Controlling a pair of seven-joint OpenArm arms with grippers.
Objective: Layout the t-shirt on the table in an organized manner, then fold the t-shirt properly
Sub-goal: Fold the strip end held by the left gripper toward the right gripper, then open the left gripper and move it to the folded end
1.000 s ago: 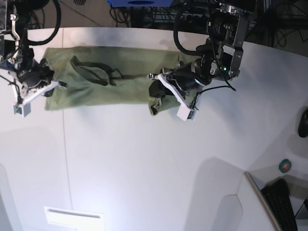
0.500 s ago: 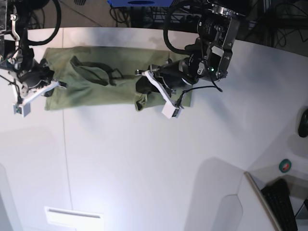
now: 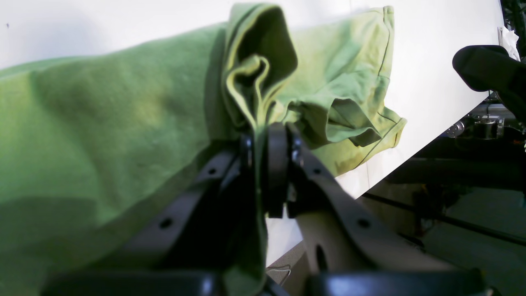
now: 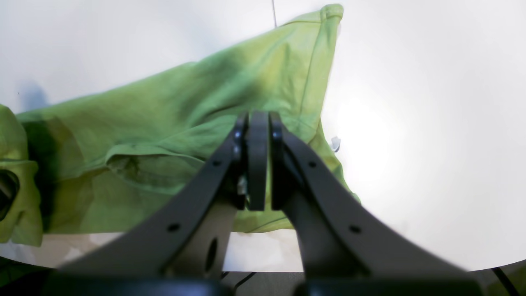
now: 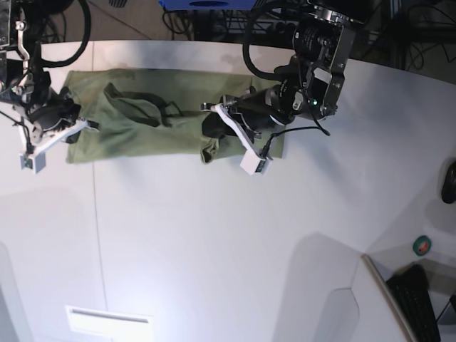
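The olive-green t-shirt (image 5: pixel 142 114) lies stretched along the far side of the white table (image 5: pixel 214 235), wrinkled, with a dark fold in its middle. My left gripper (image 5: pixel 212 137) is shut on a bunched fold of the shirt (image 3: pixel 254 74) and holds it lifted and doubled over the rest of the cloth; the left wrist view shows the left gripper (image 3: pixel 267 135) pinching it. My right gripper (image 5: pixel 68 121) is at the shirt's other end. In the right wrist view the right gripper (image 4: pixel 257 123) is shut over the shirt's edge (image 4: pixel 205 102).
A thin dark seam (image 5: pixel 96 228) runs down the table. A white slab (image 5: pixel 110 320) lies near the front edge. A keyboard (image 5: pixel 420 303), a round green item (image 5: pixel 422 246) and a black object (image 5: pixel 449 182) are at the right. Cables lie beyond the far edge.
My left gripper has carried its fold of the shirt leftward over the cloth, mostly in the first half second. The right arm has not moved.
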